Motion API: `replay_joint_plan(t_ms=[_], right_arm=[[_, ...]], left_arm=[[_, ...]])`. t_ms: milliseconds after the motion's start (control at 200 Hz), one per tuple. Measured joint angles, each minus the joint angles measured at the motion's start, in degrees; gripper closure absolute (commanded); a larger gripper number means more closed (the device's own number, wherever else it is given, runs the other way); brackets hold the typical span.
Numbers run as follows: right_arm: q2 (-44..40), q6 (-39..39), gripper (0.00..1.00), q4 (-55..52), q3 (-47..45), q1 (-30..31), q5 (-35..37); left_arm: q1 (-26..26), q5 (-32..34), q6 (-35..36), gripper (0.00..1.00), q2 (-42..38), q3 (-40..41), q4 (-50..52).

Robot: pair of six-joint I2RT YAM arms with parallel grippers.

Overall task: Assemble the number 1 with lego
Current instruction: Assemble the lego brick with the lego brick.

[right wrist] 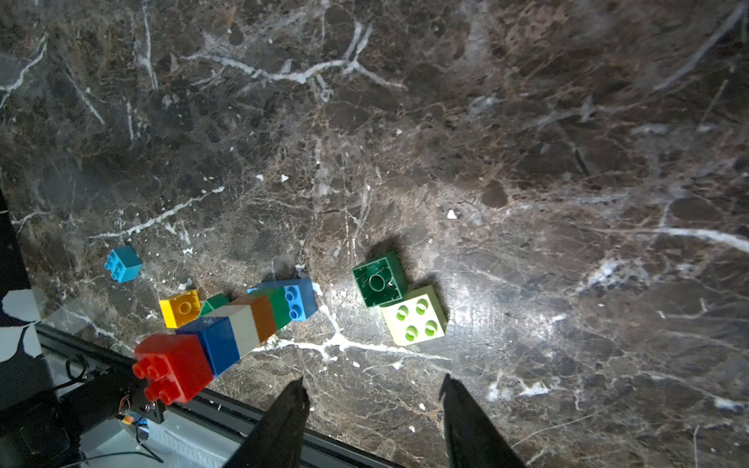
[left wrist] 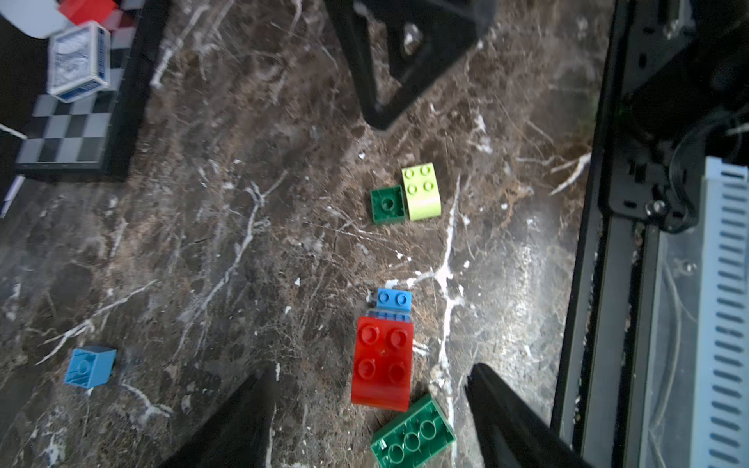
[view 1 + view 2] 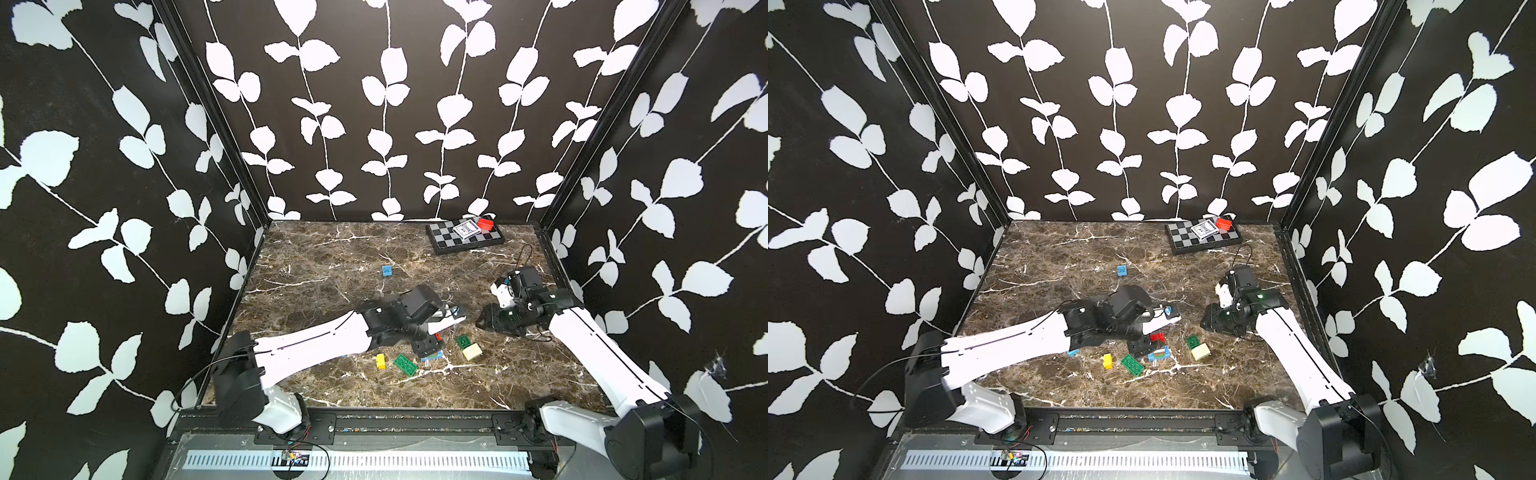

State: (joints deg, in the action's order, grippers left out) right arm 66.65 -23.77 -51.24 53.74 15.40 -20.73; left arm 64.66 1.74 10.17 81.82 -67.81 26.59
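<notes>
A lego stack (image 1: 227, 336) stands on the marble table (image 3: 332, 257), red brick (image 2: 383, 360) on top, then blue, white, orange and green on a blue base. My left gripper (image 2: 373, 368) hangs open over it, fingers apart on either side and not touching; in both top views it (image 3: 428, 345) covers most of the stack (image 3: 1158, 353). Loose lego lies around: a green oblong (image 2: 413, 437), a yellow brick (image 3: 380, 360), an upturned small green brick (image 1: 379, 279) against a cream one (image 1: 413, 314), and a light blue one (image 3: 387, 271). My right gripper (image 1: 373, 381) is open and empty, to the right (image 3: 484, 318).
A chessboard (image 3: 446, 239) lies at the back right with a card box (image 3: 464, 230) and a red brick (image 3: 485, 224) on it. Black patterned walls close in three sides. A black rail (image 3: 415, 415) runs along the front edge.
</notes>
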Motion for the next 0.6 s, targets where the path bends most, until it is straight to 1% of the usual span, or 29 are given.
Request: replay_joint_plan(t_ms=[80,115,190,295,345,435,600], right_arm=[[0.2,0.0,0.44,0.0,0.3,4.4,-0.6],[0.4,0.0,0.44,0.0,0.6,7.0,-0.7],[1.5,-0.2,0.44,0.0,1.6,11.8,-0.7],[3.1,-0.8,0.45,0.7,2.6,16.7,-0.5],[3.7,-1.5,0.45,1.2,2.7,18.1,-0.4],[4.9,-2.5,0.45,1.9,3.2,20.2,-0.1],[6.7,-3.7,0.45,3.5,4.8,22.3,0.5]], left_arm=[[-0.8,3.5,-4.6,0.27,-2.3,2.3,-2.7],[-1.8,4.6,-7.9,0.29,-3.3,3.5,-3.8],[-4.9,5.4,-14.4,0.34,-5.0,6.2,-5.8],[-9.2,5.4,-23.3,0.36,-7.6,11.5,-9.2],[-10.2,5.4,-26.6,0.36,-8.5,13.7,-10.2],[-10.2,5.1,-31.0,0.37,-9.3,16.1,-11.0],[-10.1,5.2,-35.1,0.37,-9.6,16.6,-11.5]])
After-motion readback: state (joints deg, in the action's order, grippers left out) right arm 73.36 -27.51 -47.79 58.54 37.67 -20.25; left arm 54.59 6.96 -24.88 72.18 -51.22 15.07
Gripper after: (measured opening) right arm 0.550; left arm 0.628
